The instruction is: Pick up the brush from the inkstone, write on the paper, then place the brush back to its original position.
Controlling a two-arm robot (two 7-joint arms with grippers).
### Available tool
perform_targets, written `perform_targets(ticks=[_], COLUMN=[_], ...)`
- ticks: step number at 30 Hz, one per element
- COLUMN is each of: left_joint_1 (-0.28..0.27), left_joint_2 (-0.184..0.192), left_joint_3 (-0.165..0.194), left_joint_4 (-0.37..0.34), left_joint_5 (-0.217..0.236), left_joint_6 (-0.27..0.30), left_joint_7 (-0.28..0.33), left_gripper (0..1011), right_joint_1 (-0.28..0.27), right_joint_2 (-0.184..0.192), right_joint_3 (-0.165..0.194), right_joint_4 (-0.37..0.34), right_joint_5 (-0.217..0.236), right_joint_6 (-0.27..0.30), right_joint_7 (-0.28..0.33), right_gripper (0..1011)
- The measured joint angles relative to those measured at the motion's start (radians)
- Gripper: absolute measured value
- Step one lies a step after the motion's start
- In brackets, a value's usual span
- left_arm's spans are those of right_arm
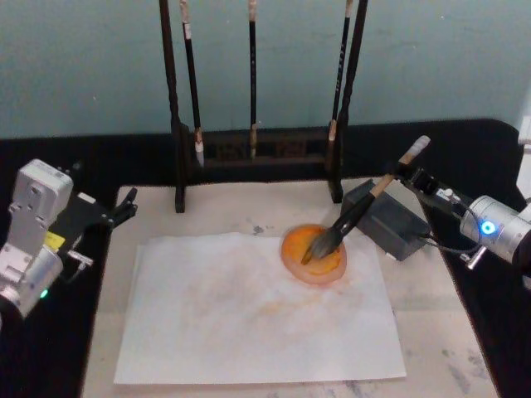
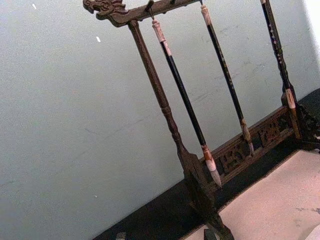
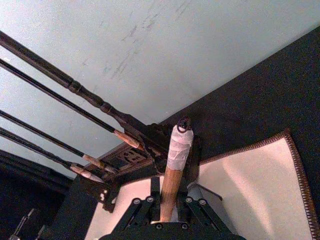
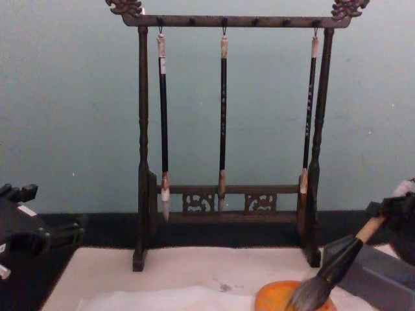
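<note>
The brush (image 1: 365,205) has a thick tan handle and a black ferrule, and it slants down to the left. Its dark bristles (image 1: 319,245) rest in an orange dish (image 1: 332,269) that sits on the upper right part of the white paper (image 1: 249,319). My right gripper (image 1: 412,176) is shut on the brush handle (image 3: 170,187) near its whitish upper end. The dark grey inkstone (image 1: 390,224) lies just right of the dish, under the handle. My left gripper (image 1: 124,209) hangs open at the mat's far left edge, holding nothing.
A dark wooden rack (image 1: 257,153) with three thin black-handled brushes (image 4: 224,116) stands at the back of the cream felt mat (image 1: 436,340). A black cloth (image 1: 50,348) covers the table around the mat. A pale wall (image 4: 65,97) rises behind.
</note>
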State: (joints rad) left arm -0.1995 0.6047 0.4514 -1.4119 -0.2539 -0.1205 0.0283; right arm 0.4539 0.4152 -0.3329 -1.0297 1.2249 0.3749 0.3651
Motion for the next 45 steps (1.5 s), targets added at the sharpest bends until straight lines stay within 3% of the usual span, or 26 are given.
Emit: perform_targets(ticks=[22, 37, 45], left_joint_1=[0.0, 0.0, 0.0], left_joint_2=[0.0, 0.0, 0.0], left_joint_3=[0.0, 0.0, 0.0], left_joint_4=[0.0, 0.0, 0.0], left_joint_5=[0.0, 0.0, 0.0], left_joint_6=[0.0, 0.0, 0.0], left_joint_7=[0.0, 0.0, 0.0], left_gripper=[1010, 1010, 1010], right_joint_1=[-0.001, -0.015, -0.013], right_joint_2=[0.002, 0.034, 0.053], right_joint_3=[-0.002, -0.021, -0.057], right_joint_4=[-0.003, -0.083, -0.129], right_joint_5=[0.001, 0.016, -0.009], right_joint_6=[-0.005, -0.084, -0.132], right_joint_7=[0.0, 0.033, 0.064], right_gripper=[178, 176, 176])
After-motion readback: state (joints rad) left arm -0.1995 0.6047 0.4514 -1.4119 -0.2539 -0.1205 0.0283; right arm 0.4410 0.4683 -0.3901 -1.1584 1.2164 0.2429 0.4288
